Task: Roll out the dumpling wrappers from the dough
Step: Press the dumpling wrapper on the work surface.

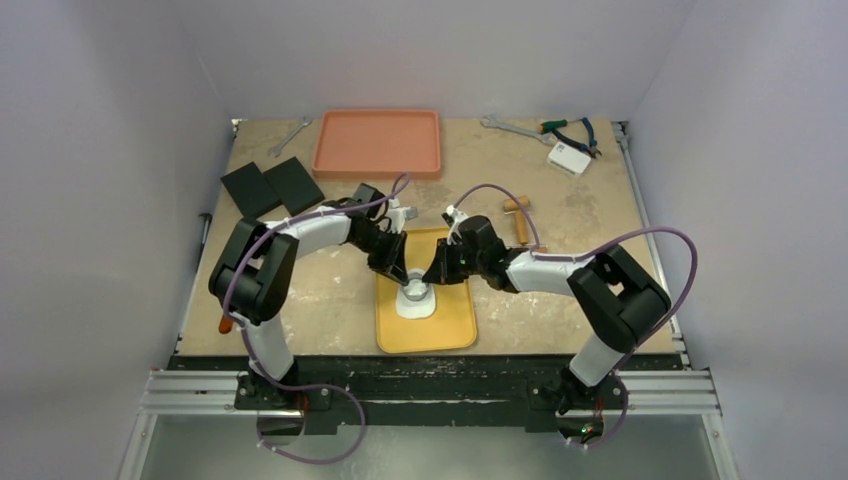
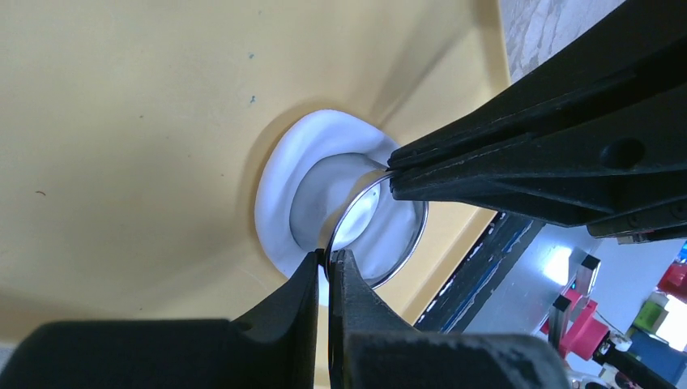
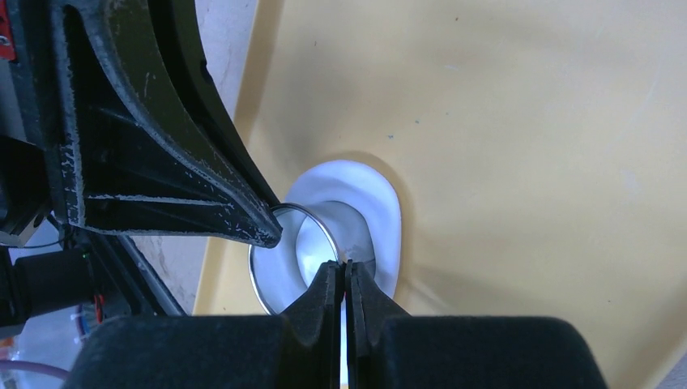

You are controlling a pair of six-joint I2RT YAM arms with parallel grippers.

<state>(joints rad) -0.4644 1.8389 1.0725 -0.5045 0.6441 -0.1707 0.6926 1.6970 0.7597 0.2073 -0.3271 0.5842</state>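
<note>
The left gripper (image 2: 328, 263) is closed to a bare slit, its fingertips pinched on the rim of the metal ring cutter (image 2: 360, 215). The right gripper (image 3: 346, 275) is closed in the same manner on the opposite side of the rim, so the ring is held from both sides. The ring is set on the white dough (image 2: 279, 194), which bulges up in a lip around it; whether the dough inside the ring is cut through cannot be told. The dough lies near the middle of the yellow tray (image 1: 450, 330), between the two arms. Beyond it an orange tray (image 1: 377, 143) is placed at the far edge; two black squares (image 1: 270, 187) lie to the far left; a wooden tool (image 1: 518, 215) lies to the right.
</note>
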